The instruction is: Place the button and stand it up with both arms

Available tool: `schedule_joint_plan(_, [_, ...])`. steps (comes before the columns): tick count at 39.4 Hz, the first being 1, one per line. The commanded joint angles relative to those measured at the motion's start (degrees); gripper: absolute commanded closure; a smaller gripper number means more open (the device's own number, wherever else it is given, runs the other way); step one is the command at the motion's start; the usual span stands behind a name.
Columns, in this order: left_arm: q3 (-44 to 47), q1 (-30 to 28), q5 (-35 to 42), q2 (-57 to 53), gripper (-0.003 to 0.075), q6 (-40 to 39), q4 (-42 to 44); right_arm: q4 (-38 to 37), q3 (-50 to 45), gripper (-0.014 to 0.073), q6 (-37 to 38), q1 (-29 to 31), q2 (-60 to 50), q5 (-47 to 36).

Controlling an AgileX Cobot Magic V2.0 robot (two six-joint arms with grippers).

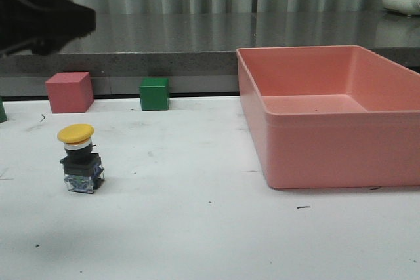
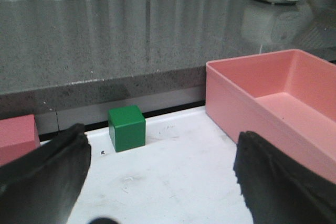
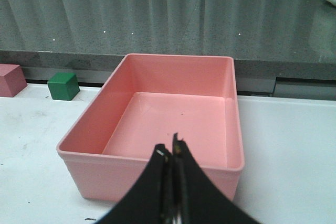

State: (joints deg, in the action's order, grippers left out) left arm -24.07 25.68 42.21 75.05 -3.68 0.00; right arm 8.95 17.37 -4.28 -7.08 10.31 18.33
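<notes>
Grey pleated curtains and a dark speckled counter closed off the back of the scene, and in front of them lay our white desk (image 1: 197,227). On its left part the button (image 1: 81,159) stood upright, yellow cap on top, black body beneath, clear block base flat on the surface. Nothing touched it, and it was well apart from the pink bin (image 1: 328,155) on the right. We judged that the standing part of the task already looked done.

Our left gripper (image 2: 163,182) hung high, seen in the front view only as a dark shape at the upper left, above the button. In the left wrist view its jaws were spread wide with nothing between them; only the green cube (image 2: 126,128), a corner of the pink cube (image 2: 17,137) and the bin's near wall showed beyond, not the button itself. We took that spread stance to mean the piece had been let go.

Our right gripper (image 3: 172,156) had its jaws pressed together on nothing, and it pointed at the bin from in front. It did not show in the front view. We read it as parked clear, so as not to knock the button over.
</notes>
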Motion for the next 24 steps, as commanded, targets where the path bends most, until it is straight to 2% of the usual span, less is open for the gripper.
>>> schedule_joint_plan(1, [-0.99,-0.14,-3.87,-9.09,0.0176,-0.3,-0.57,-0.36,1.55,0.0655,-0.56,0.02,0.53,-4.97])
schedule_joint_plan(5, [-0.99,-0.14,-13.5,-18.21,0.0235,-0.3,-0.57,-0.36,1.55,0.0655,-0.56,0.02,0.53,-4.97])
schedule_joint_plan(9, [-0.99,-0.14,-24.72,-27.12,0.0356,-0.3,-0.57,-0.36,1.55,0.0655,-0.56,0.02,0.53,-4.97])
schedule_joint_plan(14, [-0.99,-0.14,-40.8,-41.89,0.0589,-0.3,-0.57,-0.36,1.55,0.0655,-0.56,0.02,0.53,-4.97])
schedule_joint_plan(18, [-0.99,-0.14,-49.77,-51.49,0.0733,-0.3,-0.57,-0.36,1.55,0.0655,-0.56,0.02,0.53,-4.97])
schedule_joint_plan(24, [-0.99,-0.14,-57.38,-62.05,0.074,-0.3,-0.57,-0.36,1.55,0.0655,-0.56,0.02,0.53,-4.97])
